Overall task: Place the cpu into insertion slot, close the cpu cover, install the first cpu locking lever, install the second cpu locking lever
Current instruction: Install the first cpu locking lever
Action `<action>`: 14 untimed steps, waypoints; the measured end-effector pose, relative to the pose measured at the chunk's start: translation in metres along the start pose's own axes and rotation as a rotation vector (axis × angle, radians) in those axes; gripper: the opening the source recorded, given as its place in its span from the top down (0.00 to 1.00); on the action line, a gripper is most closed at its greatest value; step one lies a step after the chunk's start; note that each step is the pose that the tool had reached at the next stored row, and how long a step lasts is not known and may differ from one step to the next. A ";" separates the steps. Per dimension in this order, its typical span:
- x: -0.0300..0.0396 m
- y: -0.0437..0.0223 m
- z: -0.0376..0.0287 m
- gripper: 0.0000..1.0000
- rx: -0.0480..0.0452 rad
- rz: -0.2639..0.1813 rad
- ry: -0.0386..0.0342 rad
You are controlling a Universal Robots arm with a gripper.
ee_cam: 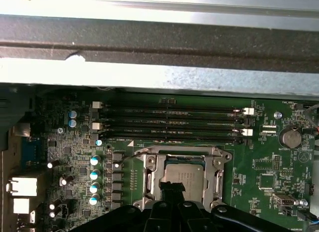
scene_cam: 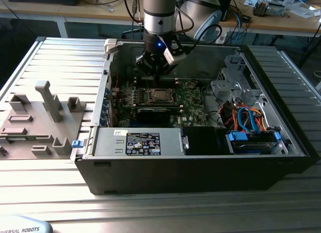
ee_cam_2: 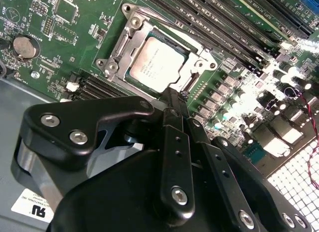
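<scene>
The cpu (ee_cam_2: pixel 157 62) lies flat in the insertion slot (ee_cam_2: pixel 130 78) on the green motherboard, its dull silver top facing up. The cpu cover (ee_cam_2: pixel 133 26) is down around it, and the chip shows through the cover's window. My gripper (ee_cam_2: pixel 174 96) hovers just above one edge of the socket with its black fingers together and nothing between them. In the first wrist view the fingertips (ee_cam: pixel 172 188) overlap the near edge of the cpu (ee_cam: pixel 187 173) inside the cover (ee_cam: pixel 182 153). In the exterior view the gripper (scene_cam: pixel 157 75) hangs over the socket (scene_cam: pixel 159 96) inside the open computer case.
Long black memory slots (ee_cam: pixel 169 123) run beside the socket, and a coin battery (ee_cam: pixel 289 137) sits near one board corner. The case wall (scene_cam: pixel 175 168), power supply (scene_cam: pixel 143 143) and cabled drive cage (scene_cam: pixel 246 118) surround the board. A grey fixture plate (scene_cam: pixel 40 118) lies at the exterior view's left.
</scene>
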State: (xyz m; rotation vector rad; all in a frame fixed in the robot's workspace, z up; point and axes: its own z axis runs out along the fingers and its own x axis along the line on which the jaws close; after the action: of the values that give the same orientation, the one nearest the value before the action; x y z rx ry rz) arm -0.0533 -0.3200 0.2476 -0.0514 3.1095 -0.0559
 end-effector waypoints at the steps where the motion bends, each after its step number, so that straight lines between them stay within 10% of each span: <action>1: 0.0001 0.0000 0.0000 0.89 0.0000 0.000 0.0001; 14: 0.0029 0.0001 0.0002 0.89 0.0000 0.000 0.0001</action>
State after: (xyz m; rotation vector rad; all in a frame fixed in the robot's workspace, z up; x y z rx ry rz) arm -0.0562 -0.3200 0.2473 -0.0514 3.1096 -0.0559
